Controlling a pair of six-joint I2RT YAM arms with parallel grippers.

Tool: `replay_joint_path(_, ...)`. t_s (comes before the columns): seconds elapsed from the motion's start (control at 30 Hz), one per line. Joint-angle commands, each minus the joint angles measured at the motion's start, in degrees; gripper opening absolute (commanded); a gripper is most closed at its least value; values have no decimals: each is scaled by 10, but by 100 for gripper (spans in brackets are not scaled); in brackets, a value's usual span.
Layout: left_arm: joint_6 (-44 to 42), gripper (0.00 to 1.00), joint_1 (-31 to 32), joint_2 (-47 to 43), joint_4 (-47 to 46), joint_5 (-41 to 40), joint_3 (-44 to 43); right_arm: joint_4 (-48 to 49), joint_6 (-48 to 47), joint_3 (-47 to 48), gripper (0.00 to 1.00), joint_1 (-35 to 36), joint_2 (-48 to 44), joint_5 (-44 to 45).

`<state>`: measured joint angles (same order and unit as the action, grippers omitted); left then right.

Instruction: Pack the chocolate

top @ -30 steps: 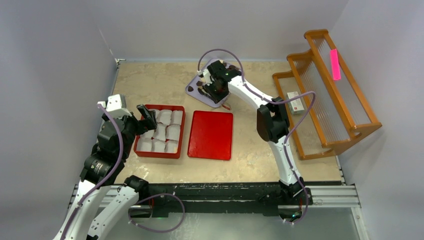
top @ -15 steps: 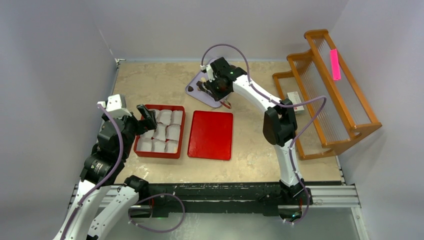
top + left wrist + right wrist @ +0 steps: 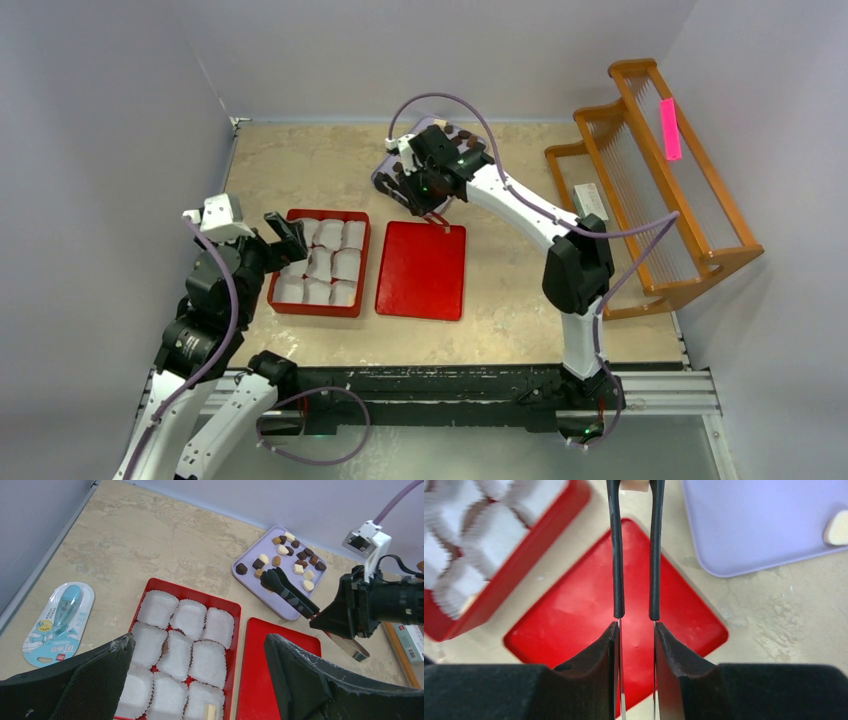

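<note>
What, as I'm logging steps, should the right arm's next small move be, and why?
Probably swing the tongs over an empty paper cup in the red tray: held by the right gripper, they pinch a cream chocolate but hang short of it.

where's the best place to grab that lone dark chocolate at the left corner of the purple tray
Pinch the dark chocolate across its two sides, coming straight down from above. It lies flat on the purple tray with bare tray around it, so the tips of the tongs likely fit either side without nudging neighbours.
</note>
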<state>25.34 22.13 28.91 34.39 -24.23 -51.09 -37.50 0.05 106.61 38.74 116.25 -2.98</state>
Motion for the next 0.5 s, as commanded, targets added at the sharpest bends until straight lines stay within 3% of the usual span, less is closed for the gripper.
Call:
replay_joint_path(0.0, -1, 100, -5, -20, -20, -22, 1, 30, 24, -11, 19, 40, -60, -26)
replay_joint_path(0.3, 3, 100, -8, -38, -21, -41, 3, 54, 57, -48, 20, 104, -96, -97)
replay_joint_path(0.47, 7, 100, -10, -45, -17, -52, 1, 43, 60, -44, 21, 152, -80, -86)
